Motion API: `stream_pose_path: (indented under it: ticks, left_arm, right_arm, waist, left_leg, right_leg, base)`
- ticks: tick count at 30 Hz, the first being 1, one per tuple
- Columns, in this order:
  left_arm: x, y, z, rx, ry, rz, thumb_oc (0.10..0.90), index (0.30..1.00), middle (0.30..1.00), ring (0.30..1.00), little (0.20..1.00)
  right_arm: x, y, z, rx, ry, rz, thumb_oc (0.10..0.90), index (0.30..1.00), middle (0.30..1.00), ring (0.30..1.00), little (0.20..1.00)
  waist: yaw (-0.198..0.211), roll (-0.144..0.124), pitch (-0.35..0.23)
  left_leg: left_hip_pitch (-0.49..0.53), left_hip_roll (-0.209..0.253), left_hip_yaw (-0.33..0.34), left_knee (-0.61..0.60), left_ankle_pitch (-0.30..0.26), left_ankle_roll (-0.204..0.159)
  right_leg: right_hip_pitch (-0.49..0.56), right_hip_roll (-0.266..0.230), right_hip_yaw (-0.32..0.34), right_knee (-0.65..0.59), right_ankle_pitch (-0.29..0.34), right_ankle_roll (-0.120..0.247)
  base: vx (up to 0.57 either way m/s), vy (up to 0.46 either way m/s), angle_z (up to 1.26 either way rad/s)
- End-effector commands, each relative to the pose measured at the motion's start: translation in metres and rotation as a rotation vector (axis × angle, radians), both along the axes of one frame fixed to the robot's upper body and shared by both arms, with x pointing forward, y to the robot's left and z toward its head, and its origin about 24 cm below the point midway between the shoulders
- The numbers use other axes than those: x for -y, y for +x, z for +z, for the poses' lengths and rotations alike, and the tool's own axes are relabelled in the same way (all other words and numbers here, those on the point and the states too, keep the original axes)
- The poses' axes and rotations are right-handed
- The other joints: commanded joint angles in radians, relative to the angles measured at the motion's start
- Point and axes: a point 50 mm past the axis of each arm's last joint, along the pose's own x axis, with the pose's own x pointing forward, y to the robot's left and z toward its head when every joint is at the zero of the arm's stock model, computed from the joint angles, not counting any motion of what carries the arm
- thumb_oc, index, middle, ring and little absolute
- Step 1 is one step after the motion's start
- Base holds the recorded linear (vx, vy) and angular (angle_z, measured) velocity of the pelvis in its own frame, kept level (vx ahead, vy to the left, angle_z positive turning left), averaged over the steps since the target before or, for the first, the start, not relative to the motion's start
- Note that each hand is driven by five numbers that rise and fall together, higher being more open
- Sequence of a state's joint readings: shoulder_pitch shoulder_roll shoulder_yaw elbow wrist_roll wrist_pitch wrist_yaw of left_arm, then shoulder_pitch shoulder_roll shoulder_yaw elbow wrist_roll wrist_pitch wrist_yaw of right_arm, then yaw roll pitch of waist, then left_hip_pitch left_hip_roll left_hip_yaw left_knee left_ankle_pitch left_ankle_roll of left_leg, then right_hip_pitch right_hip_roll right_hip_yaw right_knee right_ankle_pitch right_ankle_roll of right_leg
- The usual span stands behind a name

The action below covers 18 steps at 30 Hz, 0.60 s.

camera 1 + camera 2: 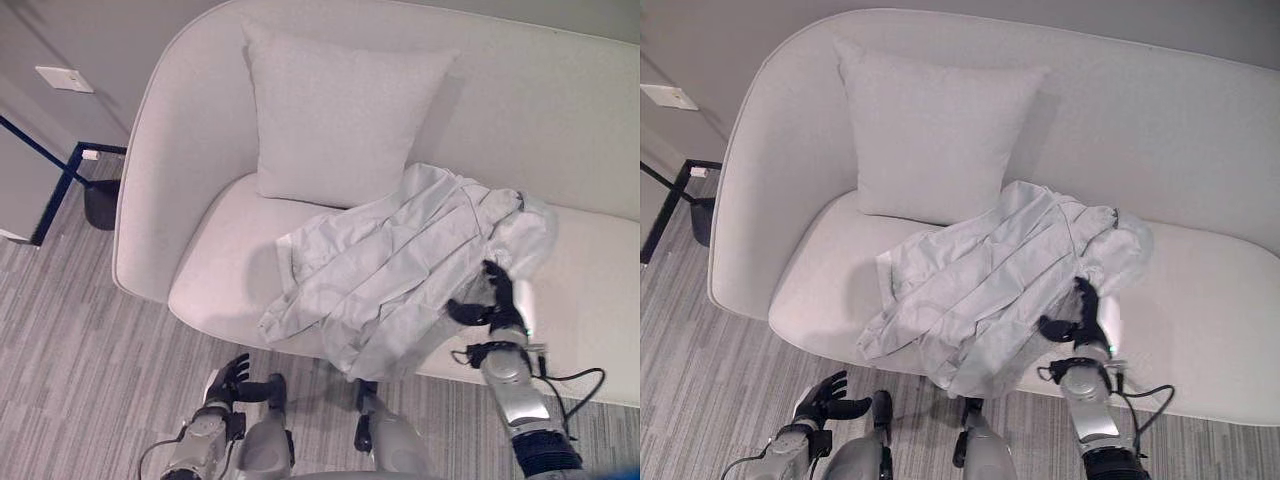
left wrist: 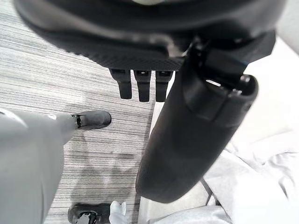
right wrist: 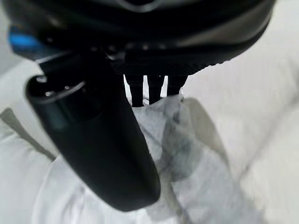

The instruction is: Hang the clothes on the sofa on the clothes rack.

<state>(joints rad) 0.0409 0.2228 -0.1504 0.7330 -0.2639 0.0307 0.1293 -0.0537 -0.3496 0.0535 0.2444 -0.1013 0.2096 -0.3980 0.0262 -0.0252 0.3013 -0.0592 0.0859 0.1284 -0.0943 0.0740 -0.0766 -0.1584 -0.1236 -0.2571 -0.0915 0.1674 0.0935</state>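
Shirt: pale grey, crumpled on sofa seat, just ahead of R hand, below cushion.
R hand: fingers straight, relaxed, tips at shirt's edge, nothing pinched.
L hand: low over floor, fingers loosely spread, holding nothing.

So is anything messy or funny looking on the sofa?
Yes. A pale shirt lies crumpled across the sofa seat, wrinkled, one edge hanging over the front. The right robot hand reaches at its edge, fingers open. The pillow leans neatly against the backrest. The left robot hand hangs low over the floor.
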Motion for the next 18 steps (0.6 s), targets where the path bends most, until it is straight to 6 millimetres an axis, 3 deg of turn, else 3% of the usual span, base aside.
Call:
stream_pose_path:
  ticks: [1,8,14,15,16,17,18]
  left_arm:
    - [-0.012,0.007,0.008,0.042,0.067,-0.006,0.800,0.900,0.900,0.900,0.900]
    - [-0.012,0.007,0.009,0.056,0.072,0.012,0.800,0.900,0.900,0.900,0.900]
    - [-0.011,0.011,0.012,0.077,0.080,0.020,0.800,0.900,0.900,0.900,0.900]
    - [-0.010,0.013,0.012,0.082,0.081,0.016,0.800,0.900,0.900,0.900,0.900]
    - [-0.010,0.014,0.013,0.086,0.079,0.017,0.800,0.900,0.900,0.900,0.900]
    - [-0.010,0.015,0.014,0.091,0.082,0.018,0.800,0.900,0.900,0.900,0.900]
    - [-0.010,0.015,0.014,0.091,0.082,0.018,0.800,0.900,0.900,0.900,0.900]
  right_arm:
    - [0.015,0.027,0.048,0.213,-0.082,-0.017,0.800,0.900,0.900,0.900,0.900]
    - [0.021,0.033,0.053,0.198,-0.186,-0.057,0.800,0.900,0.900,0.900,0.900]
    - [0.041,0.032,0.060,0.170,-0.362,-0.132,0.800,0.900,0.900,0.900,0.900]
    - [0.046,0.031,0.060,0.147,-0.420,-0.140,0.660,0.691,0.691,0.691,0.691]
    - [0.049,0.029,0.059,0.130,-0.448,-0.142,0.452,0.378,0.378,0.378,0.378]
    - [0.051,0.028,0.059,0.120,-0.463,-0.148,0.400,0.300,0.300,0.300,0.300]
    - [0.051,0.028,0.059,0.120,-0.464,-0.148,0.400,0.300,0.300,0.300,0.300]
  waist:
    - [0.032,-0.038,-0.019]
    - [0.038,-0.027,-0.006]
    - [0.038,-0.026,0.009]
    - [0.037,-0.028,0.012]
    - [0.037,-0.030,0.014]
    - [0.037,-0.031,0.015]
    - [0.037,-0.030,0.015]
  left_leg:
    - [-0.014,-0.051,-0.026,0.007,-0.085,0.032]
    - [-0.025,-0.057,-0.032,0.007,-0.083,0.033]
    - [-0.049,-0.061,-0.038,0.007,-0.076,0.034]
    - [-0.056,-0.060,-0.038,0.007,-0.074,0.034]
    - [-0.058,-0.060,-0.039,0.007,-0.073,0.034]
    - [-0.061,-0.059,-0.038,0.007,-0.072,0.033]
    - [-0.062,-0.059,-0.038,0.007,-0.072,0.033]
  right_leg:
    - [0.064,-0.060,0.003,0.004,-0.039,0.090]
    - [0.052,-0.066,0.001,0.004,-0.031,0.091]
    - [0.032,-0.071,0.001,0.004,-0.023,0.093]
    - [0.027,-0.072,0.000,0.004,-0.021,0.094]
    - [0.024,-0.071,0.000,0.004,-0.020,0.094]
    - [0.022,-0.071,0.000,0.004,-0.020,0.095]
    - [0.021,-0.071,0.000,0.004,-0.020,0.095]
  base:
    - [-0.03,0.034,0.02]
    - [-0.01,0.011,-0.01]
    - [-0.01,0.014,0.04]
    - [-0.02,0.009,0.04]
    - [-0.01,0.010,0.04]
    - [0.00,0.000,0.00]
    - [0.00,0.000,0.00]
